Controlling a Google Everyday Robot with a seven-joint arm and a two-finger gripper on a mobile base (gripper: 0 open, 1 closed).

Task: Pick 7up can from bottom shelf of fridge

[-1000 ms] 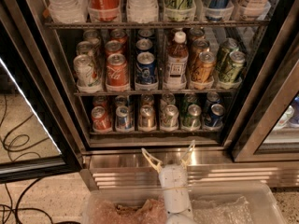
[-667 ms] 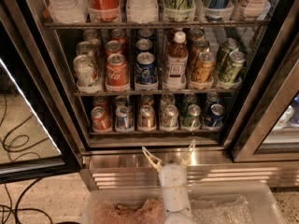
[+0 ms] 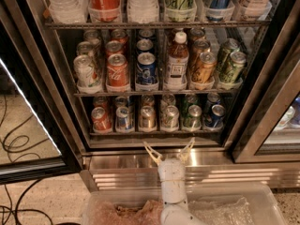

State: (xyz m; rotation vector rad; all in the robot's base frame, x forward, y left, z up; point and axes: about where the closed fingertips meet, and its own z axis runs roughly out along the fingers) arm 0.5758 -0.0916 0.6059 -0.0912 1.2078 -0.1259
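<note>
Fridge (image 3: 140, 163) background unchanged; gripper (image 3: 168, 147) still below bottom shelf (image 3: 154, 133), fingers (image 3: 152, 153) spread

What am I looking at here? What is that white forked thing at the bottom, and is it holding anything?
There is only one camera picture. Where the camera is mounted is not on record, but it looks over the robot's white arm toward a drinks fridge. The forked thing is the gripper, the robot's two-fingered hand. Its fingers are spread open and it holds nothing. It sits in front of the fridge's steel base, below the bottom shelf, and is not yet among the cans. That shelf holds rows of small drink cans. The one wanted is the green 7up can, which stands between a pale can and a dark blue can, just above the gripper.
</note>
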